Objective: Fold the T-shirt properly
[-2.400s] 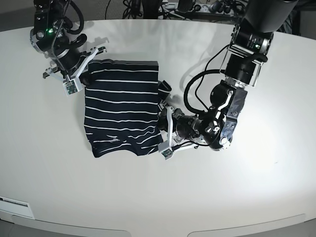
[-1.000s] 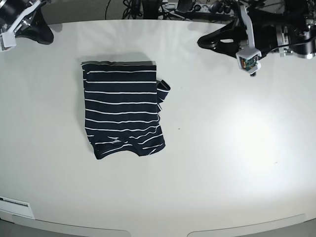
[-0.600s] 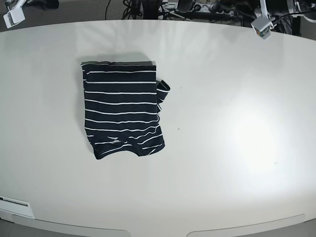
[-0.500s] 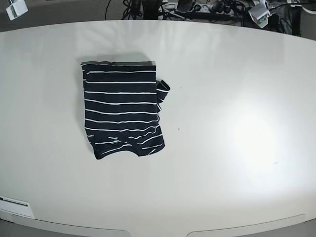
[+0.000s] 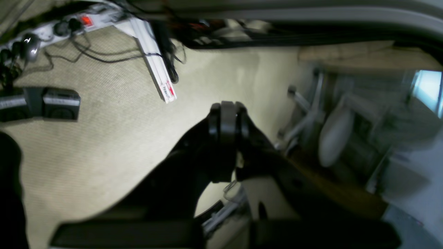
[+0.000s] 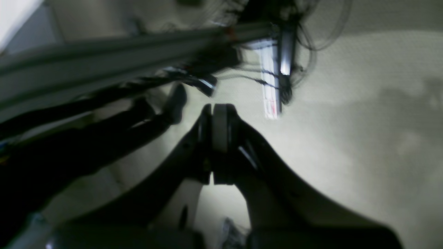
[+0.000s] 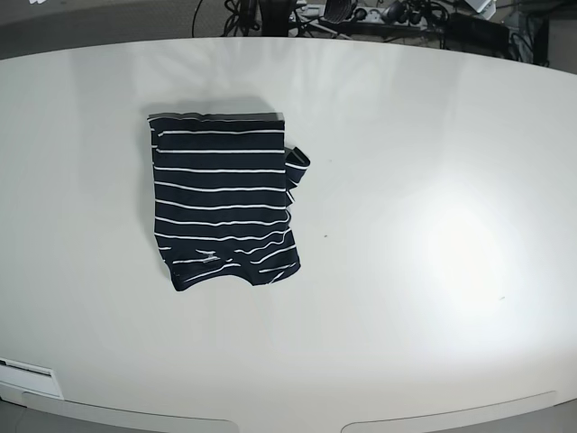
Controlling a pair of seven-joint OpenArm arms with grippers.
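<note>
Base view looks straight down on the table (image 7: 433, 135); both wrist views face carpeted floor (image 5: 104, 138), sharing cables.

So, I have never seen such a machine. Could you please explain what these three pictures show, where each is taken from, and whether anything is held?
This is a robot with two arms, and each arm ends in a grasping tool. One picture looks down from above on a white table. On it lies a dark striped T-shirt, folded into a rough rectangle, with a bit of cloth sticking out on one side. Only the tips of the arms' tools show in that view, at the top edge. The other two pictures come from small cameras on the arms' wrists. They show the left tool and the right tool, both shut and holding nothing, pointing at a carpeted floor with cables.
</note>
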